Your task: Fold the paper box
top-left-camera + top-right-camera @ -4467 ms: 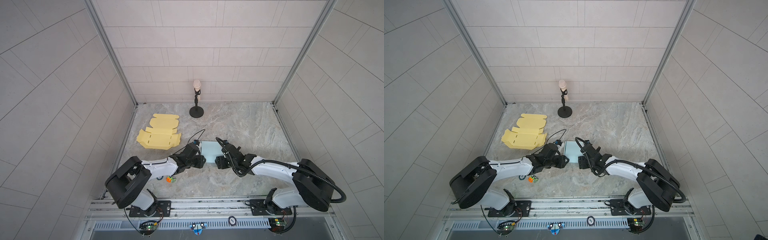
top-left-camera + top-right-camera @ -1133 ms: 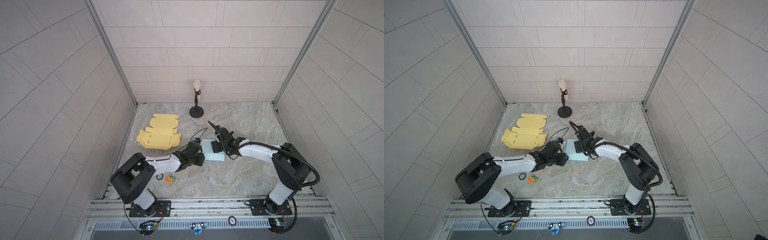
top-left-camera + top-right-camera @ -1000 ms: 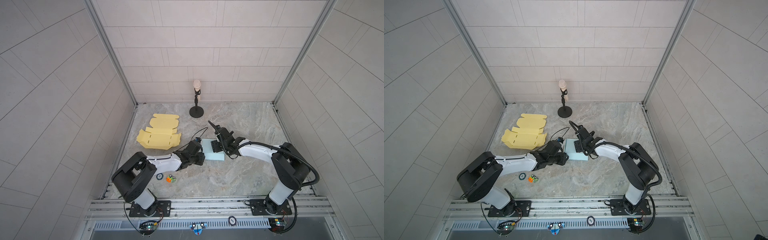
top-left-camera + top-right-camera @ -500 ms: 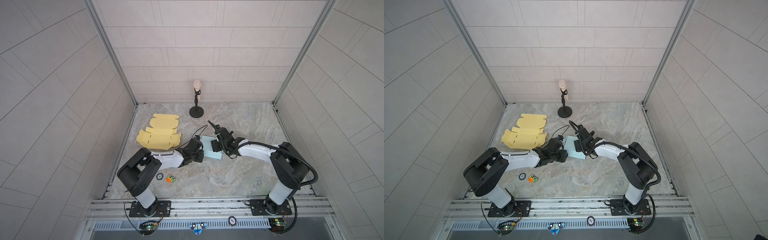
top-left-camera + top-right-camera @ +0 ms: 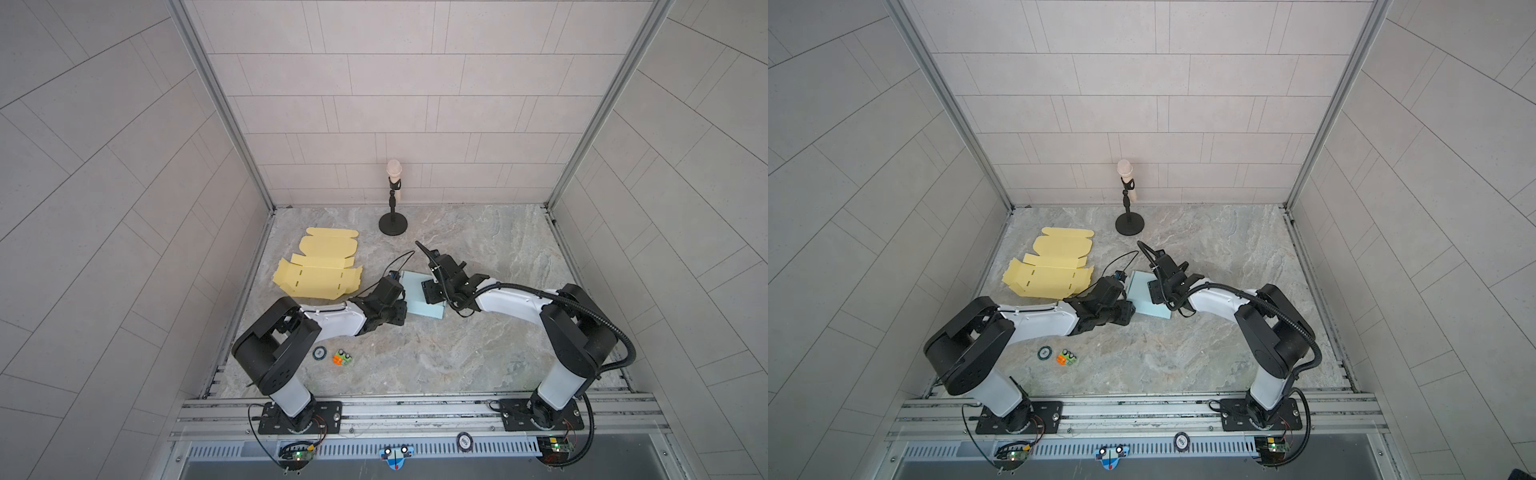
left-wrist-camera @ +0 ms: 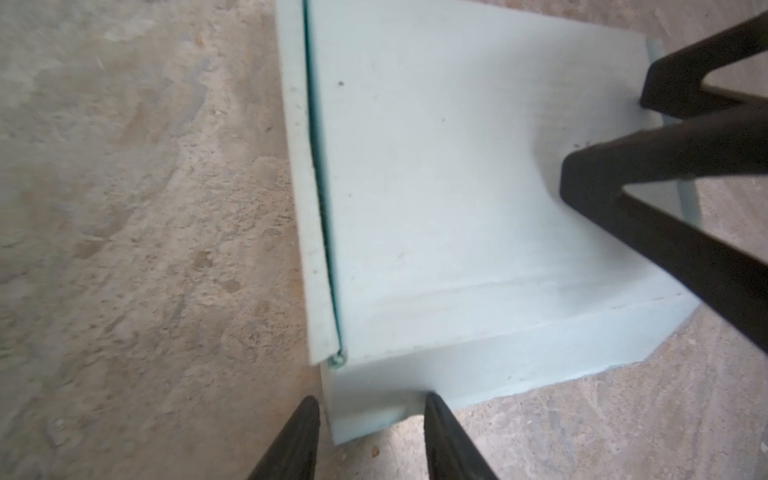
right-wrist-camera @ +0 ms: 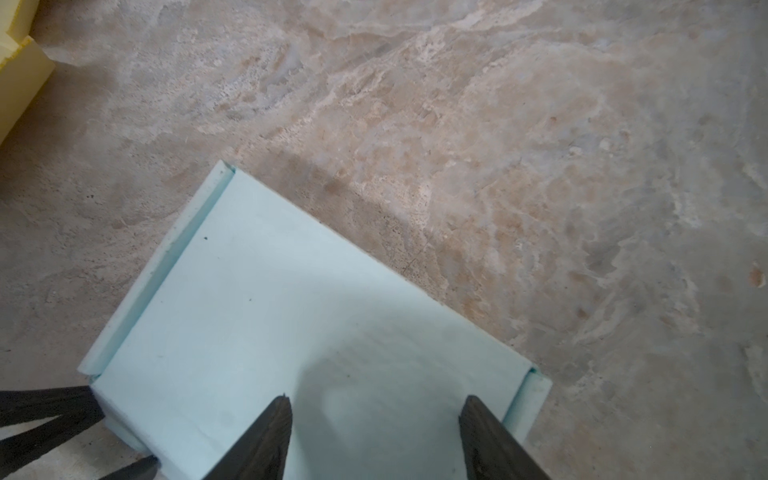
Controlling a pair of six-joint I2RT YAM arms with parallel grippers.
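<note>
Left gripper (image 6: 370, 415): jaws part-way apart, straddling a corner of the paper box (image 6: 436, 187) (can't tell if they actually pinch it). Right gripper (image 7: 376, 415): jaws spread wide, tips pressing down on the closed lid, which looks dented under one fingertip (image 6: 582, 178). The box is light blue and sits mid-table (image 5: 457, 365) between both grippers. A flat yellow box blank (image 5: 318, 274) lies apart on the left.
</note>
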